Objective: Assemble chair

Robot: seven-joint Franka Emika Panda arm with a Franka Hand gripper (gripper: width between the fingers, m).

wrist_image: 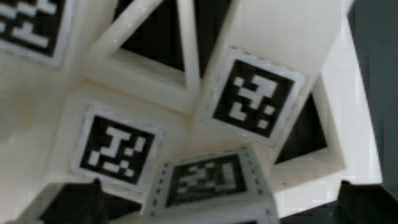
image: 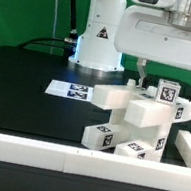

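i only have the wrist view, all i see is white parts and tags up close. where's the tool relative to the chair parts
Observer: The tool hangs just above the stacked chair parts, open and holding nothing.
Operator: are the parts out in the open or up against something
Observer: They sit at the near edge of the black table, close to a low white border wall.
Operator: anything else on the table
Observer: The marker board lies flat on the exterior view's left of the parts, in front of the robot base.
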